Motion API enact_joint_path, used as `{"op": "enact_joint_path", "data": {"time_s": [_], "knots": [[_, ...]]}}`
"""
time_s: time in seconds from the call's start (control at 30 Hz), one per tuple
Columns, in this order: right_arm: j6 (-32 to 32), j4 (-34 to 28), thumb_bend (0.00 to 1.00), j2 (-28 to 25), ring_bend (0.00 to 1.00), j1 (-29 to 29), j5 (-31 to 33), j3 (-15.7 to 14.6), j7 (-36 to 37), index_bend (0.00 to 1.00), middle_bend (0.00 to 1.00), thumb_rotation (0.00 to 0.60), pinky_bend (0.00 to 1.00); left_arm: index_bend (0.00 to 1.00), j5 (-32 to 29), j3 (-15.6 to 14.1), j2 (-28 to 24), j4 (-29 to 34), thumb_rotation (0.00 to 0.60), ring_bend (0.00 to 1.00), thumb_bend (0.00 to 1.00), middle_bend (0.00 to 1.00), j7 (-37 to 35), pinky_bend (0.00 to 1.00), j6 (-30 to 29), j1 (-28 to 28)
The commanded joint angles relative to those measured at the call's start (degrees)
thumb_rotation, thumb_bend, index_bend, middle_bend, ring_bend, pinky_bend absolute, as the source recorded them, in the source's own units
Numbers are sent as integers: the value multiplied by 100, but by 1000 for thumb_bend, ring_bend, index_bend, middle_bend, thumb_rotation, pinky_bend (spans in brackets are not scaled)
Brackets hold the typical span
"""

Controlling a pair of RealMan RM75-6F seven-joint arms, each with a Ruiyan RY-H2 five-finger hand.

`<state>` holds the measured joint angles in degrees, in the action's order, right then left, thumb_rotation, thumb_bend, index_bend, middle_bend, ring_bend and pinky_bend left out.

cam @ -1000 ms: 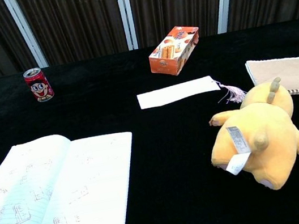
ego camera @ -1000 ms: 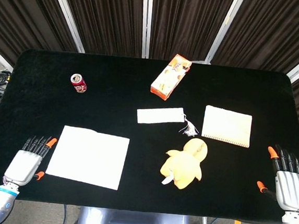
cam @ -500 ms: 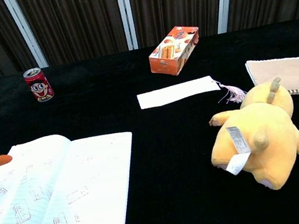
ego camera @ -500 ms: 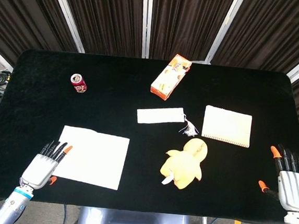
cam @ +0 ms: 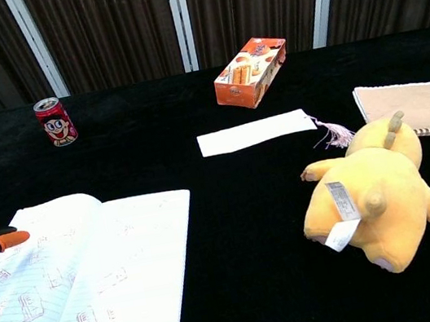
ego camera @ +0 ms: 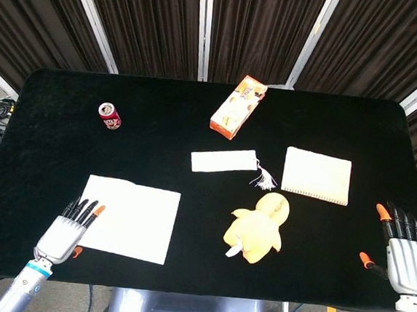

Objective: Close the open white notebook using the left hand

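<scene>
the left hand (ego camera: 65, 232) is sliding in toward the open white notebook (ego camera: 126, 218), coming from the table edge beside it to overlap the notebook's left page. its orange-tipped fingers (cam: 7, 240) are now reaching over that page's edge in the chest view. the right hand (ego camera: 404, 255) is holding still.
</scene>
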<state>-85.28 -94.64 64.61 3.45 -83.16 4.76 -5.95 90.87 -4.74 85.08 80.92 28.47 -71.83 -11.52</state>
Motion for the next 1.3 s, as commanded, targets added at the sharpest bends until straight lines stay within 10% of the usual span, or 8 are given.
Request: {"op": "enact_joint_path", "data": {"time_s": [0.03,0.4,0.9,1.3], "knots": [[2,0,67,-4,0,0,-3,-2,7,0,0,600,30,0,6,53,113,-142,600,0,95,0,37,0,-56,-14],[15,-27,67,-24,0,-3,-16,-15,55,0,0,600,30,0,213,174,311,-497,600,0,473,0,165,0,-379,-77],[-8,-97,67,-57,0,-17,-38,-21,87,0,0,600,30,0,1914,169,427,-767,600,0,462,0,461,0,-1749,-417],[-43,-120,67,-121,0,-37,-47,-10,181,0,0,600,30,0,2057,131,347,-421,600,0,385,0,531,0,-1940,-337]]}}
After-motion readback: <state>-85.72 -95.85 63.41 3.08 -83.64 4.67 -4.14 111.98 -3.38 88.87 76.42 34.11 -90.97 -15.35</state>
